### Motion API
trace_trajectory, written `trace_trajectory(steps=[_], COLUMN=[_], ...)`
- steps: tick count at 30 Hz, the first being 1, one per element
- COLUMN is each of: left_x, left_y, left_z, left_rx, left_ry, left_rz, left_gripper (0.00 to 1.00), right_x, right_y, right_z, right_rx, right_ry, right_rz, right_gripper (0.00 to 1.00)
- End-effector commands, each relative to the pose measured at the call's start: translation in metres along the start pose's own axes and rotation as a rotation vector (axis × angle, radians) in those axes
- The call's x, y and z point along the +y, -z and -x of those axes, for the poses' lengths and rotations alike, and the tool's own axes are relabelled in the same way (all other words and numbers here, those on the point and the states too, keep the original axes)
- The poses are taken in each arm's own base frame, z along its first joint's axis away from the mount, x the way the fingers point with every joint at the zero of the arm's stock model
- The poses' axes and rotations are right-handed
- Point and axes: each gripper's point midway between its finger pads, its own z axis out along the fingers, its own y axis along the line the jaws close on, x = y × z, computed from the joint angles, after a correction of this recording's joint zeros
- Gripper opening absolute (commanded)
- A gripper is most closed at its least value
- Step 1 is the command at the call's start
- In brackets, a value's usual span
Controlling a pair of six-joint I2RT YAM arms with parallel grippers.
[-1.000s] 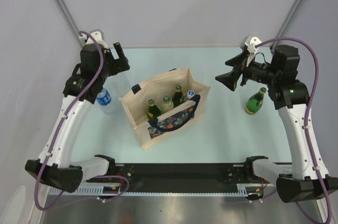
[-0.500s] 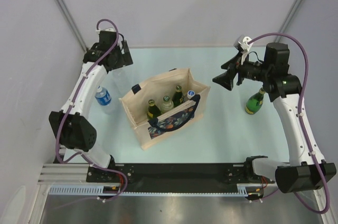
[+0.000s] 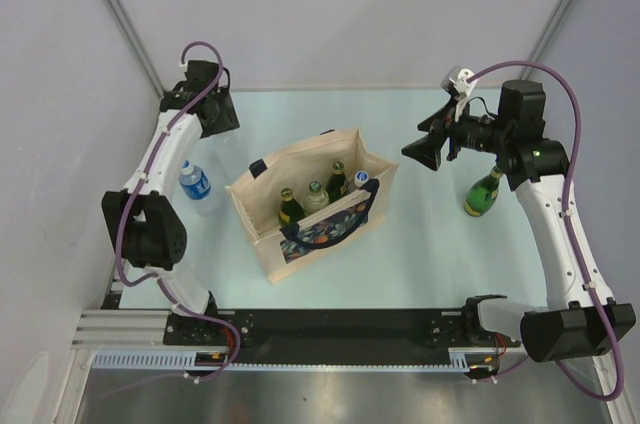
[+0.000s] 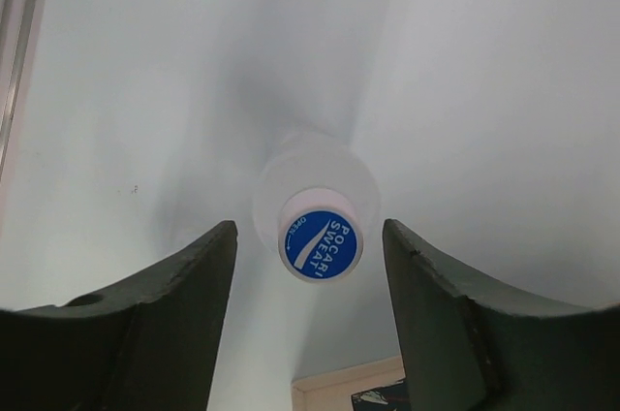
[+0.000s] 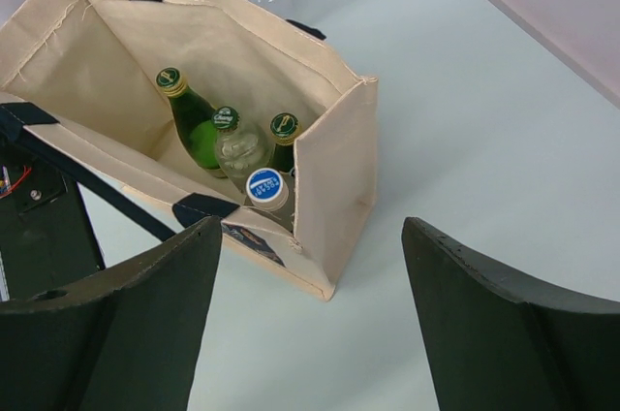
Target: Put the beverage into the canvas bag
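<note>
Overhead: canvas bag (image 3: pixel 255 224) stands mid-table, mouth open, four bottles (image 3: pixel 315 194) upright inside. A green bottle (image 3: pixel 484 194) stands near the right edge, under the right arm. A blue-labelled bottle (image 3: pixel 197 187) sits by the left edge.

The left wrist cam shows a blue-capped bottle (image 4: pixel 321 244) straight below the left gripper (image 4: pixel 308 229), framed between the fingers (image 4: pixel 174 304) and touching neither. It's not the same one as the blue-labelled bottle. A corner of the bag shows at the bottom of that view.

The right wrist cam looks into the bag from its end and shows the caps clearly: three green, one blue. The green bottle is out of its view.

Left arm reaches to the far-left corner, gripper partly open, empty. Right arm is raised near the far-right side, right gripper (image 3: pixel 422 152) aimed at the bag, wide apart, holding nothing.
</note>
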Motion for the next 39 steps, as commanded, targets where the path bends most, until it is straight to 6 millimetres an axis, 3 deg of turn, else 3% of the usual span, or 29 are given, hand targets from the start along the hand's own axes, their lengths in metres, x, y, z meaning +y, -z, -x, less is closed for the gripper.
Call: trace_trajectory(steps=[1, 6, 10, 26, 28, 29, 33, 36, 39], left_x=[-0.004, -0.004, -0.005, -0.007, -0.006, -0.005, -0.007, -0.010, -0.011], left_y=[0.002, 0.001, 0.001, -0.004, -0.001, 0.004, 0.021, 0.040, 0.064], left_z=[0.014, 0.013, 0.013, -0.003, -0.002, 0.002, 0.019, 0.032, 0.042], left_rx=[-0.027, -0.023, -0.022, 0.029, 0.025, 0.008, -0.054, -0.106, -0.173], left_ry=[-0.004, -0.013, -0.028, -0.078, -0.082, -0.088, -0.097, -0.103, -0.093], left_rz=[-0.034, -0.035, -0.044, -0.071, -0.072, -0.076, -0.097, -0.133, -0.171], left_gripper=[0.64, 0.55, 0.43, 0.45, 0.41, 0.38, 0.08, 0.01, 0.00], right_x=[0.002, 0.004, 0.006, 0.013, 0.016, 0.017, 0.021, 0.026, 0.034], right_y=[0.003, 0.005, 0.007, 0.014, 0.015, 0.014, 0.010, 0.008, 0.006], right_z=[0.008, 0.009, 0.009, 0.016, 0.018, 0.018, 0.020, 0.024, 0.024], right_rx=[-0.018, -0.018, -0.012, -0.004, 0.000, 0.004, 0.005, -0.001, 0.006], right_ry=[0.023, 0.030, 0.038, 0.066, 0.082, 0.083, 0.099, 0.111, 0.139], right_rz=[0.003, 0.003, 0.005, 0.007, 0.014, 0.019, 0.039, 0.058, 0.085], right_gripper=[0.81, 0.81, 0.81, 0.81, 0.81, 0.81, 0.81, 0.81, 0.80])
